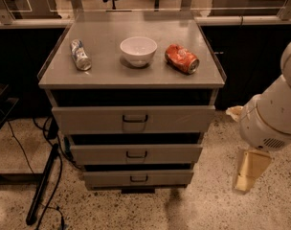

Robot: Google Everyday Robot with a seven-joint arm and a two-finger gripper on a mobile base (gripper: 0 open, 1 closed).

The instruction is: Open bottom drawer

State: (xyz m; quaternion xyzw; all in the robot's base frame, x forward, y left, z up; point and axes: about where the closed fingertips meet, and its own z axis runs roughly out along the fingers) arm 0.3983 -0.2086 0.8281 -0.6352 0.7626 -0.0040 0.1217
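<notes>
The bottom drawer (pixel 138 178) is the lowest and slimmest of three grey drawer fronts in the cabinet, with a small dark bar handle at its centre. Its front sits close in against the cabinet. My arm comes in from the right edge. The cream-coloured gripper (pixel 250 172) hangs below the white wrist, to the right of the cabinet at about the height of the cabinet top, well apart from the bottom drawer's handle and touching nothing.
The middle drawer (pixel 136 153) and tall top drawer (pixel 134 119) sit above. On the cabinet top (pixel 112 73) lie a crushed silver can (pixel 80 54), a white bowl (pixel 138 50) and a red can (pixel 182 58). A dark stand leg and cables (pixel 42 188) lie on the floor at left.
</notes>
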